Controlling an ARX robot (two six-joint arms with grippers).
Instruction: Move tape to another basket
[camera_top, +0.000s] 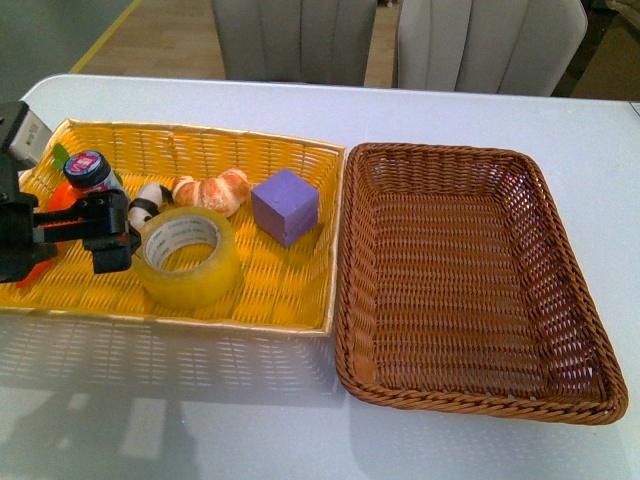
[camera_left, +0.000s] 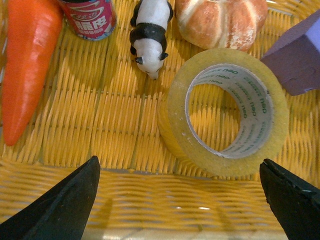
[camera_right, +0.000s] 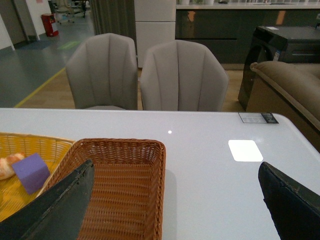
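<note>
Left claw (camera_top: 112, 232), jaws spread wide and gripping nothing, hovers just beside the tape (camera_top: 188, 280), which lies flat in the yellow basket (camera_top: 290, 295) near the bench's left edge. The brown basket (camera_top: 345, 300), toward the right edge, holds nothing; grasp and transfer both remain.

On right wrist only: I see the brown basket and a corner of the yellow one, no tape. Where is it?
Observer: The tape lies flat, hole up, in the yellow basket, near the wall closest to the robot.
Operator: Left arm on it?
Observer: No. The left gripper is open, just beside the tape and not gripping it.
Operator: Brown basket free? I only see part of it.
Observer: The front view shows the whole brown basket, and nothing lies in it.
</note>
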